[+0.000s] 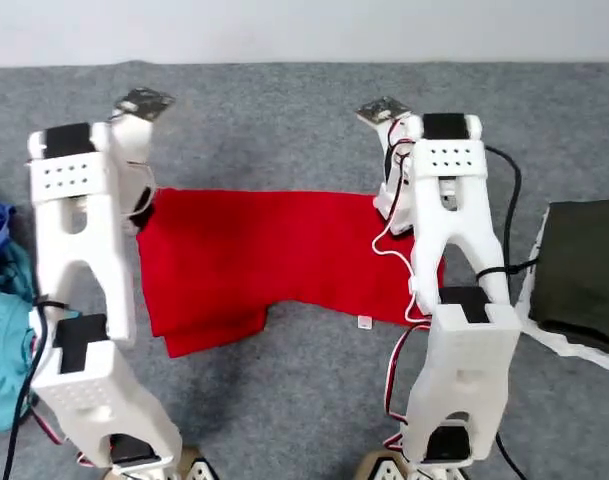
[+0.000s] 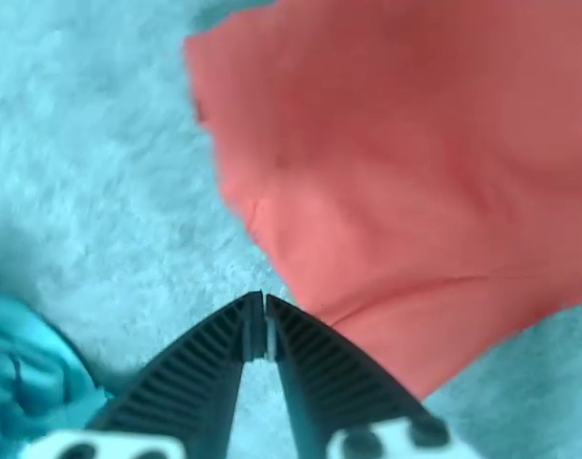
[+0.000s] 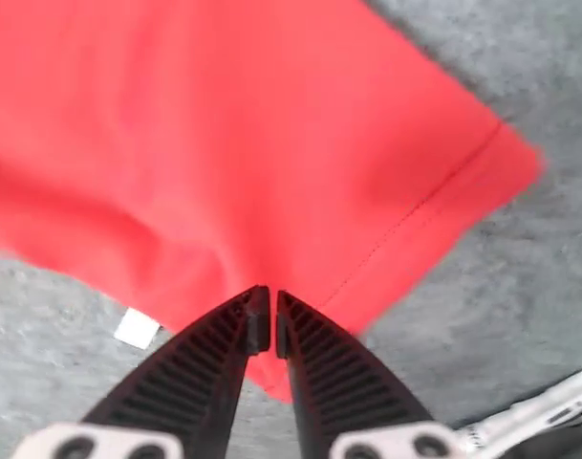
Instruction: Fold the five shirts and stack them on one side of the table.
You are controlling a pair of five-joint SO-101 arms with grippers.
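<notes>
Mid-table: red shirt [image 1: 264,250] part-folded, one arm at each end.
L gripper [image 2: 263,323] closed, tips at the shirt's edge over grey mat [image 1: 284,120]; can't tell if cloth's caught. R gripper [image 3: 269,320] closed, empty above red cloth nr the opposite end. Dark green folded shirt [image 1: 584,265] lies at R side, teal shirt [image 1: 4,330] bunched at L side. Step, prob: folding the red one. Next needs both ends lifted together, carried across evenly, laid flat w/o dragging the lower layer.
</notes>
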